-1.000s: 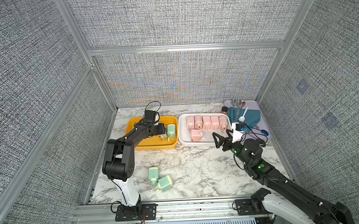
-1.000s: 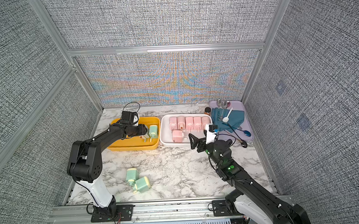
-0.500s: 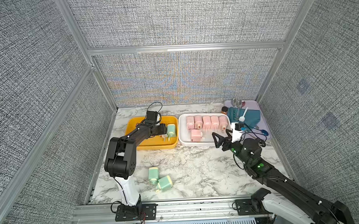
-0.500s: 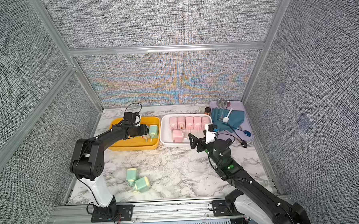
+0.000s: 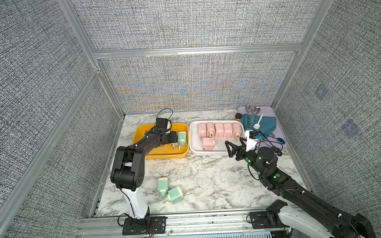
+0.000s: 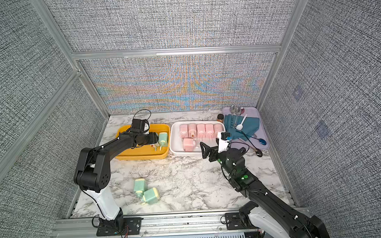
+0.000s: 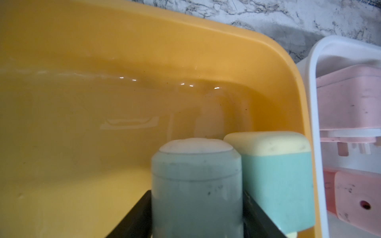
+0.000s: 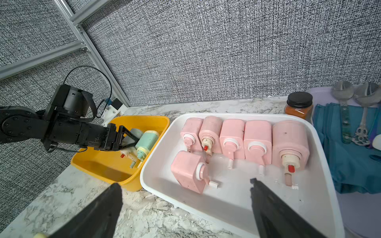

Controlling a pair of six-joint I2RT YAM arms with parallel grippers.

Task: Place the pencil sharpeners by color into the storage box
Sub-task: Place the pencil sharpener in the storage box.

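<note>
On veined marble (image 5: 209,174), left jaws flank a rounded mint sharpener (image 7: 195,185), perhaps gripping it; right jaws gape empty.

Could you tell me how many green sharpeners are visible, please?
4 green sharpeners: one between the left gripper's jaws, one beside it, both in the yellow box; two on the table.

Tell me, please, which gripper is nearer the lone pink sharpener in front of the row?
Right. The right gripper hovers open near that pink sharpener; the left gripper is in the yellow bin, around a green sharpener.
</note>
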